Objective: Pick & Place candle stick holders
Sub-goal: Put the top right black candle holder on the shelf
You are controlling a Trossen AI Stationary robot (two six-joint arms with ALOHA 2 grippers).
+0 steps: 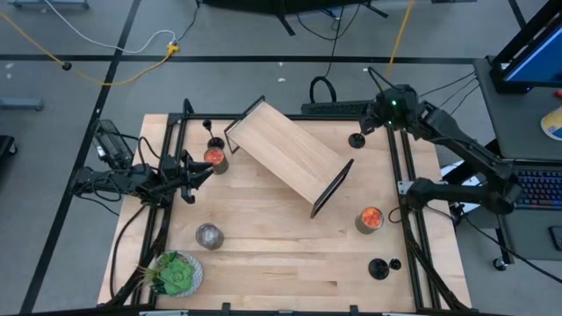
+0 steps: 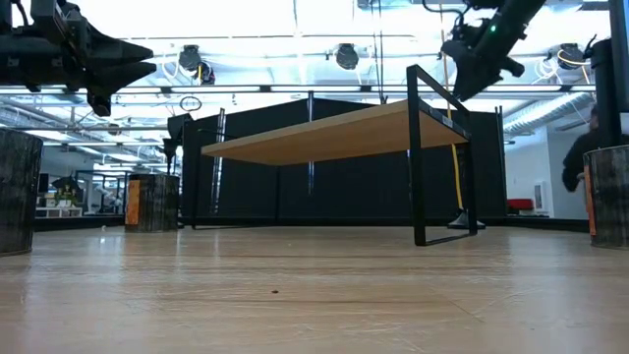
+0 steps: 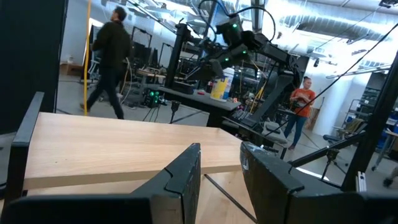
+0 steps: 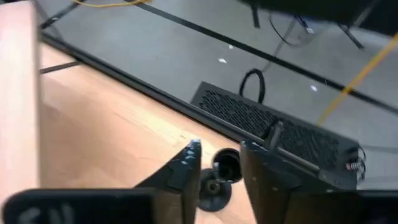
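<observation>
Matte black candle stick holder (image 4: 215, 185) — round base, on the table below right gripper (image 4: 219, 163) fingers

A robotics lab or workshop: a wooden table (image 1: 290, 254) stands on a grey concrete floor (image 1: 263, 35) strung with cables, a computer keyboard (image 1: 537, 187) at three o'clock, with equipment racks (image 3: 186, 68), bright ceiling lights and people (image 3: 112, 56) walking behind.
</observation>
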